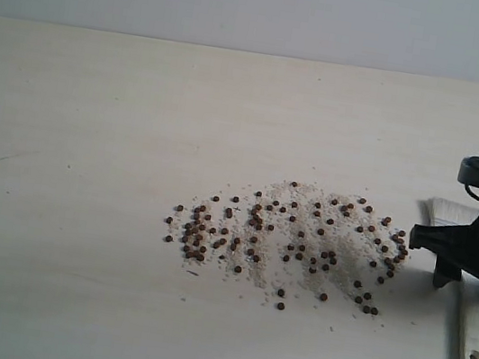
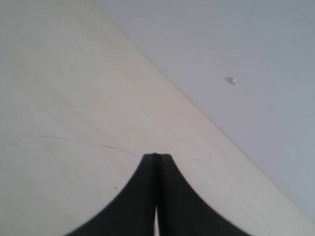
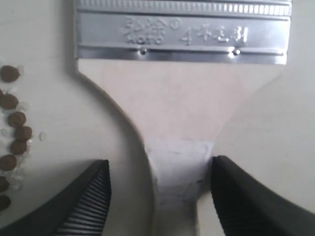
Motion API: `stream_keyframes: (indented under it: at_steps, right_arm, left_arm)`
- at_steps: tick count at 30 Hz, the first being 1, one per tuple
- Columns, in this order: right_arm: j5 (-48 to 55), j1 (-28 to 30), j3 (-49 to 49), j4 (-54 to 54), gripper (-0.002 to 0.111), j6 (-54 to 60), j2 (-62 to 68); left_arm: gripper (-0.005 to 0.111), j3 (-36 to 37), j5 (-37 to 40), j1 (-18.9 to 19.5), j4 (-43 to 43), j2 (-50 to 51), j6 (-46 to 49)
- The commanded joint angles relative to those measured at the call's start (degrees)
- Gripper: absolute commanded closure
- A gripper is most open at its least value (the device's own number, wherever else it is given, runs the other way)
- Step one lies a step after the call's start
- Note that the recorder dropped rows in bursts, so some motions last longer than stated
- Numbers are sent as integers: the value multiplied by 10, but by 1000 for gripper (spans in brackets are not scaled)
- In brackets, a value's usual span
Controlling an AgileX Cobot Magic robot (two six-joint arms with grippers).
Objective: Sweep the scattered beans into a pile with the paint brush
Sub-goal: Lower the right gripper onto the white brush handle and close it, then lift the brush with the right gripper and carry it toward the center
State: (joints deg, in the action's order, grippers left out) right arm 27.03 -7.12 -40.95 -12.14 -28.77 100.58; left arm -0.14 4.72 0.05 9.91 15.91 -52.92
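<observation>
Paint brush (image 3: 179, 113) lies flat on the desk (image 1: 94, 120) at its right side, just right of the beans (image 1: 284, 241), long axis running from far bristles to near handle end. The right end effector (image 3: 160, 196) straddles the handle's narrow neck, jaws wide open across that axis. The left end effector (image 2: 157, 162), closed and empty, faces only bare desk, so the right arm is nearer.

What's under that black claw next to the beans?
The paint brush lies flat on the table, its handle neck between the open jaws of the right gripper. In the exterior view, the gripper hides the brush's middle.
</observation>
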Motion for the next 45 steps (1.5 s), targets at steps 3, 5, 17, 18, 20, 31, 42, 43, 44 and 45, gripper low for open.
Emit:
stream_keyframes:
  at_steps: [3,5,17,18,20,31,42,43,44,45]
  right_arm:
    - [-11,-1,6,-15,49,-15,1]
    - [-7,-1,6,-15,49,-15,1]
    - [-2,-1,6,-10,51,-13,1]
    - [-2,-1,6,-10,51,-13,1]
    - [-2,-1,6,-14,51,-12,1]
    - [22,-1,6,-23,108,51,1]
    - [106,-1,-41,-32,108,91,-79]
    - [107,-1,-43,-32,108,91,-88]
    - [109,-1,-45,-32,108,92,-99]
    - [114,-1,-46,-32,108,97,-108]
  left_arm:
    - [107,1,0,-1,-3,-4,4]
    - [107,1,0,-1,-3,-4,4]
    - [107,1,0,-1,-3,-4,4]
    - [107,1,0,-1,-3,-4,4]
    - [107,1,0,-1,-3,-4,4]
    - [107,1,0,-1,-3,-4,4]
    - [107,1,0,-1,-3,-4,4]
    - [107,1,0,-1,-3,-4,4]
    - [107,1,0,-1,-3,-4,4]
    - [107,1,0,-1,-3,-4,4]
